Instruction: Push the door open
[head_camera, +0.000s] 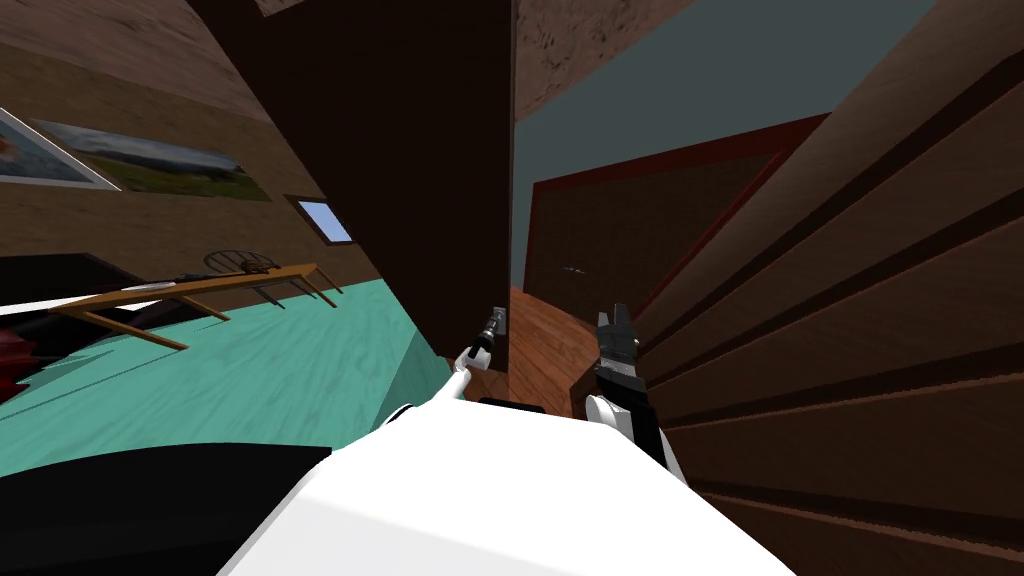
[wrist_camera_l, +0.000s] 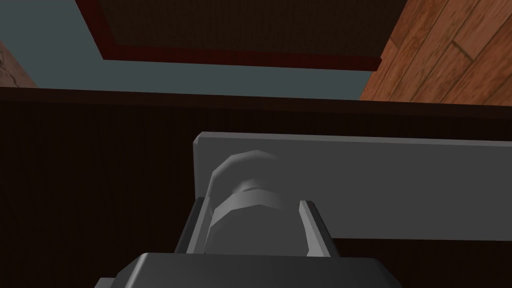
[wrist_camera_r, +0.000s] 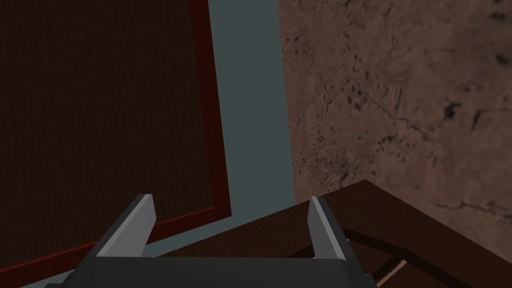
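Note:
The dark brown door (head_camera: 400, 150) stands edge-on ahead of me, swung partly away from its frame. My left gripper (head_camera: 493, 323) is at the door's edge at handle height. In the left wrist view the left gripper (wrist_camera_l: 255, 206) is shut on the grey round door handle (wrist_camera_l: 245, 192), its fingers (wrist_camera_l: 312, 225) pressing the handle's sides. The handle sits on a grey plate (wrist_camera_l: 400, 185) against the dark door face (wrist_camera_l: 90, 175). My right gripper (head_camera: 613, 320) hangs to the right of the door edge, apart from it; in its wrist view the right gripper (wrist_camera_r: 230, 212) is open with nothing between the fingers.
A brown panelled wall (head_camera: 850, 300) runs close along my right. Past the door edge lies a wooden floor (head_camera: 545, 345) and a second dark door in a red frame (head_camera: 620, 230). A wooden table (head_camera: 200, 290) stands on the teal floor (head_camera: 250, 370) to the left.

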